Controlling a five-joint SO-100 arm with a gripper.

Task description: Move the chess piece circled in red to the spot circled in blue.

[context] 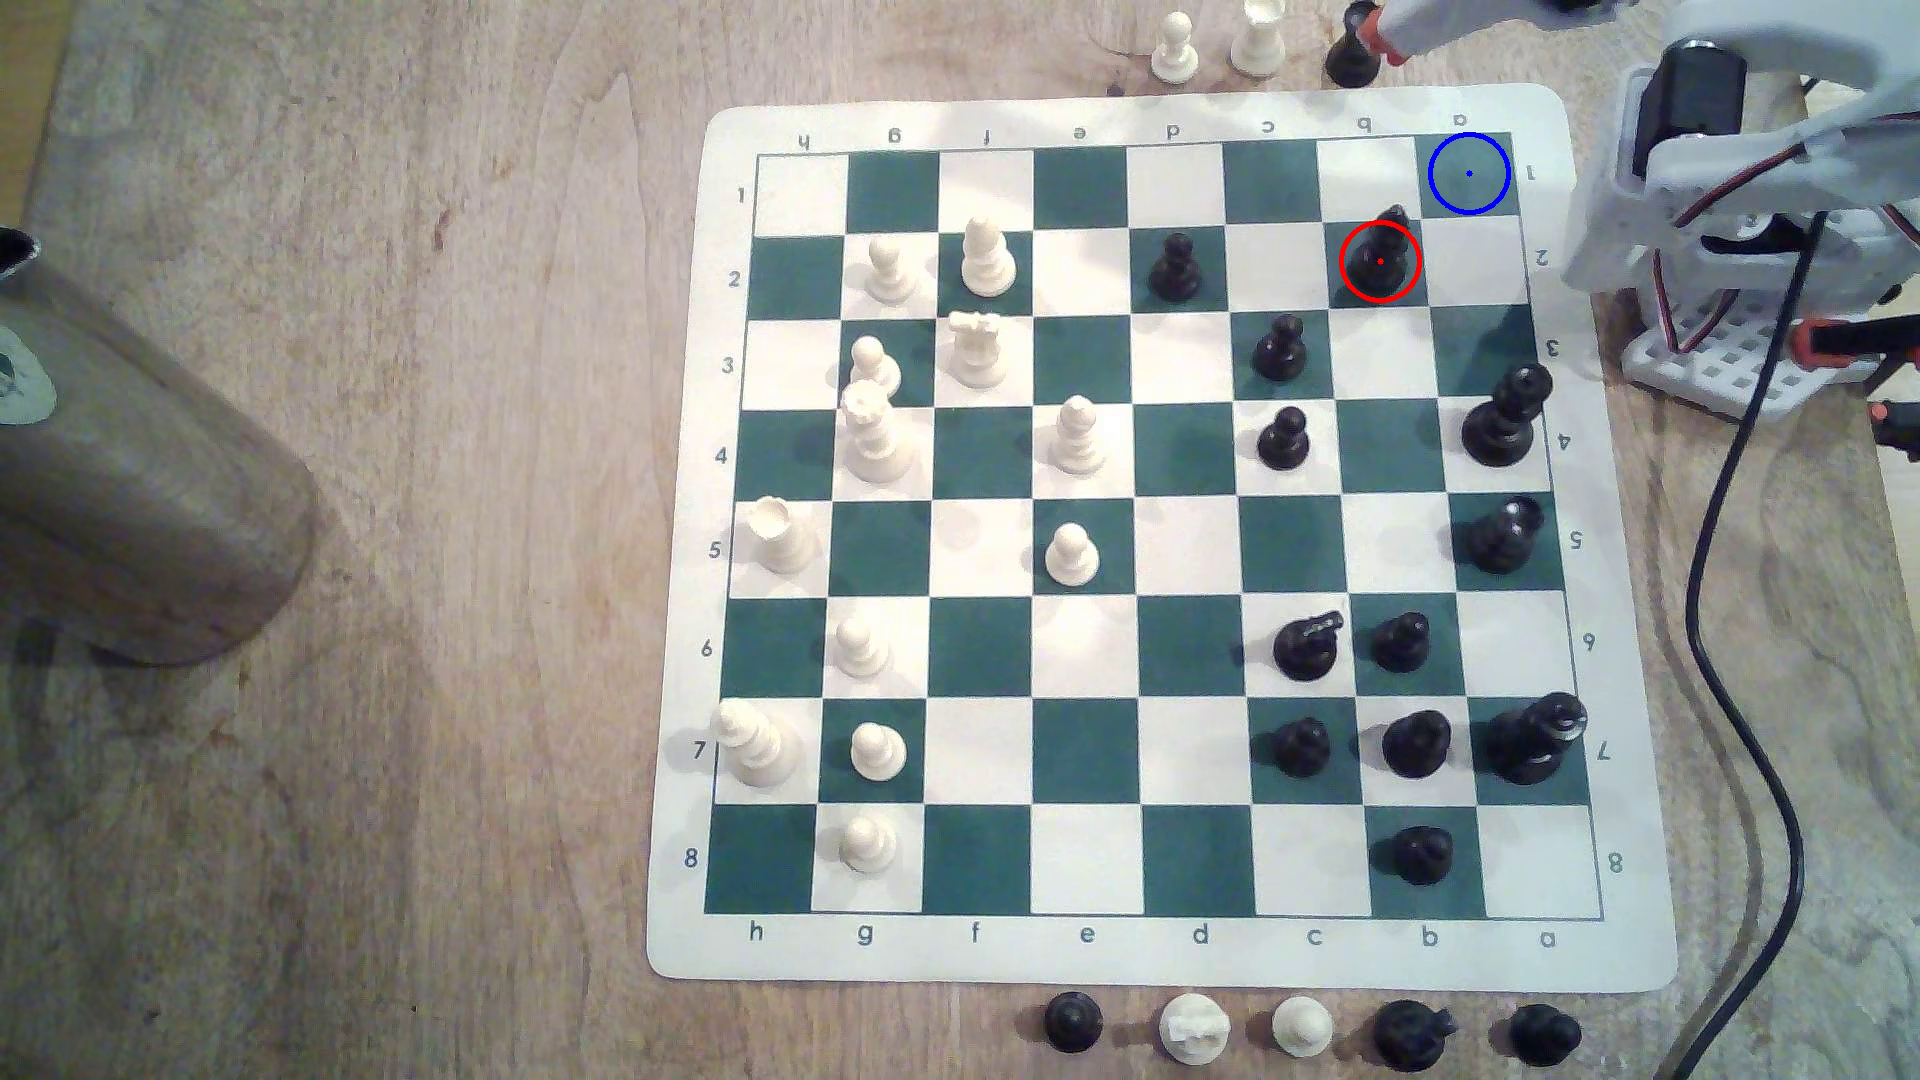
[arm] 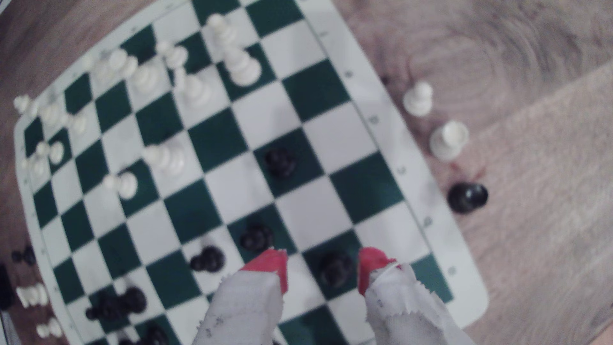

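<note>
The black bishop (context: 1382, 254) stands upright on the green square ringed in red, in column b, row 2 of the green-and-white chess mat (context: 1164, 950). The blue-ringed corner square (context: 1468, 173), labelled a and 1, lies diagonally next to it, towards the mat's corner, and carries no piece.

In the wrist view the fingers (arm: 323, 270) are part open, red tips wrapped below in white tape, and grip nothing. The bishop (arm: 335, 270) shows between the two tips, apart from both; the tips are well above the piece, and that picture is blurred.

There is no box or bowl among the things; the mat alone carries the set. White pieces crowd the exterior view's left, black ones the right. Captured pieces stand off the mat on the wooden worktop (context: 416, 519): five in a row (context: 1299, 1028) along the near edge, and three (context: 1257, 42) beyond the far edge, cut by the frame.

The white arm (context: 1745, 156) is cut off at the exterior view's upper right, and an orange-red tip of it overlaps the black piece standing off the mat there. A black cable (context: 1725, 582) trails down that side. A cylinder-shaped thing (context: 125, 488) at the left edge is partly out of frame and hard to name.
</note>
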